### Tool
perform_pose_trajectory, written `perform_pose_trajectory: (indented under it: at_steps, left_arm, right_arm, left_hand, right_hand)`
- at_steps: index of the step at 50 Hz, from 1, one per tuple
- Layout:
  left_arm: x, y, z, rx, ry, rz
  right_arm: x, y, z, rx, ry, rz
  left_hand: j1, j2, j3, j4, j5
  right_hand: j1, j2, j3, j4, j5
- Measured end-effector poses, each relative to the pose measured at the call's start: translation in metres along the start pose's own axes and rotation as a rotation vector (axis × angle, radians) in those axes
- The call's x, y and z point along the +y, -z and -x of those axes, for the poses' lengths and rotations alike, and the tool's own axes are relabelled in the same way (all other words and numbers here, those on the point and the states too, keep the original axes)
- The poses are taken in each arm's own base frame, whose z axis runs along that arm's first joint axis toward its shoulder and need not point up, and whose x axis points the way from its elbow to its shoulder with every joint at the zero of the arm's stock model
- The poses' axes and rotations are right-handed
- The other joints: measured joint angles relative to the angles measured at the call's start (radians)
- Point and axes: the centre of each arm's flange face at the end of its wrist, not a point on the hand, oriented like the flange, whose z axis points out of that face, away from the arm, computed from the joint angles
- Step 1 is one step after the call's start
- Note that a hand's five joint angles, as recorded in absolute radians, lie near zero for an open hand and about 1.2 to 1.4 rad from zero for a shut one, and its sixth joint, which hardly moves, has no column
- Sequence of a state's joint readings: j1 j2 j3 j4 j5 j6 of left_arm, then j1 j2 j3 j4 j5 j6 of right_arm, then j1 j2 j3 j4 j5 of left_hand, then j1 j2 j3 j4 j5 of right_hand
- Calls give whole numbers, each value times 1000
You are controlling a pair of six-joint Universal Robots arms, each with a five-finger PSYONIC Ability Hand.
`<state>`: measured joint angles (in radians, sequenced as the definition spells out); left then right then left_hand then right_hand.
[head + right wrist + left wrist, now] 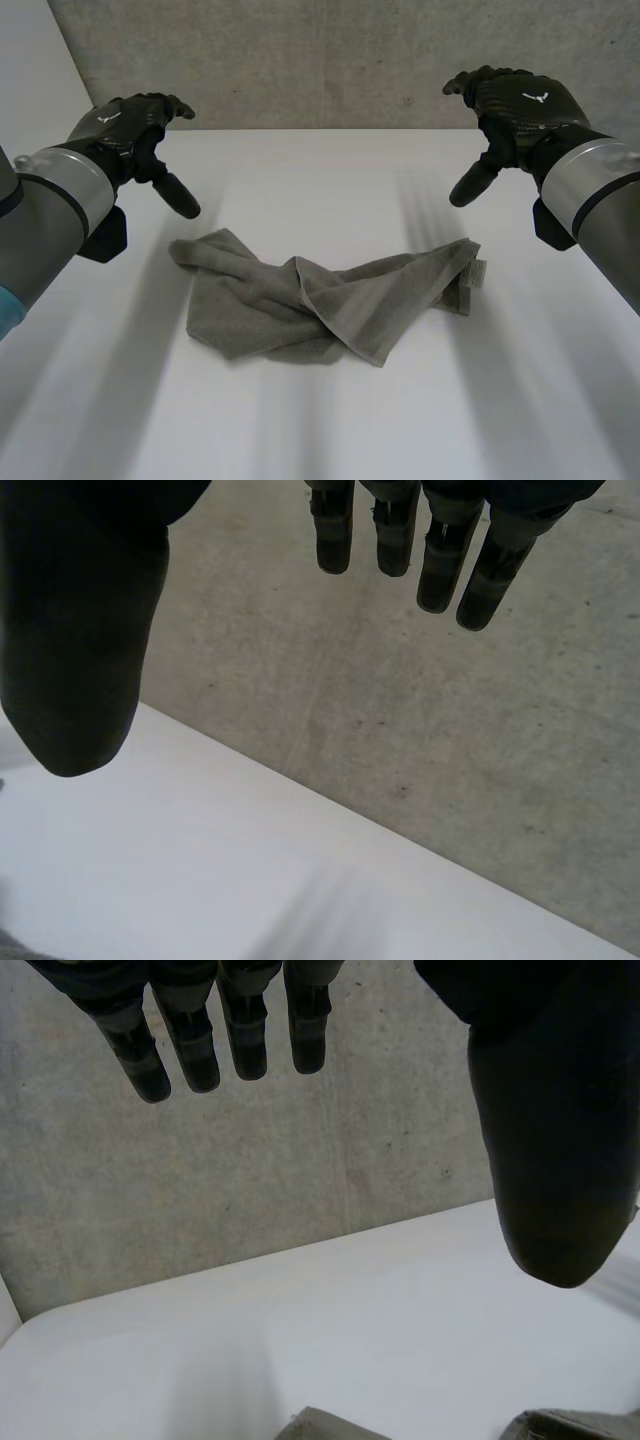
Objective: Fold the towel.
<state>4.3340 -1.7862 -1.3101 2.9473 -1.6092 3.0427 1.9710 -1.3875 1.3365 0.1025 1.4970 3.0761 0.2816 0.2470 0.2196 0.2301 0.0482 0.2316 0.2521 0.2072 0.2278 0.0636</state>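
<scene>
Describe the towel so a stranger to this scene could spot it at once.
Start at the white table before the grey wall. Between the left hand and right hand, both open and raised off it, lies the towel. It is a rumpled grey-green cloth, soft beside the black hands, with a small pale tag at its end nearer the right hand.
</scene>
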Motion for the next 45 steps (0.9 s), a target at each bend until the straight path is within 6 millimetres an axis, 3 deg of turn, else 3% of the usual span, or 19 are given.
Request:
perform_pose_trajectory:
  at_steps: [9,17,23,29,31,35,41,45]
  left_arm:
    - [17,-27,-1,54,-63,-29]
    - [72,-67,12,152,-233,80]
    - [106,-83,27,167,-324,171]
    - [125,-86,32,174,-368,256]
    - [130,-84,32,180,-372,304]
    - [133,-79,31,188,-367,359]
    - [132,-68,27,200,-357,426]
    - [121,-58,22,202,-355,454]
  right_arm:
    - [19,6,29,-138,57,57]
    - [89,5,82,-229,-26,167]
    - [133,0,106,-230,-55,173]
    - [164,-5,117,-235,-49,202]
    - [176,-7,119,-239,-44,225]
    - [185,-10,120,-247,-43,247]
    - [182,-16,117,-265,-49,245]
    - [149,-29,101,-272,-66,172]
  left_hand:
    - [0,0,0,0,2]
    - [0,0,0,0,2]
    - [5,15,0,0,44]
    - [311,356,0,0,368]
    - [540,583,0,0,591]
    - [717,762,0,0,786]
    - [1009,1055,0,0,1103]
    - [1010,1055,0,0,1110]
  right_hand:
    - [0,0,0,0,0]
    - [0,0,0,0,0]
    - [0,0,0,0,0]
    - [75,58,0,0,71]
    - [279,268,0,0,287]
    - [596,590,0,0,595]
    - [1035,1030,0,0,1039]
    - [1053,1033,0,0,1053]
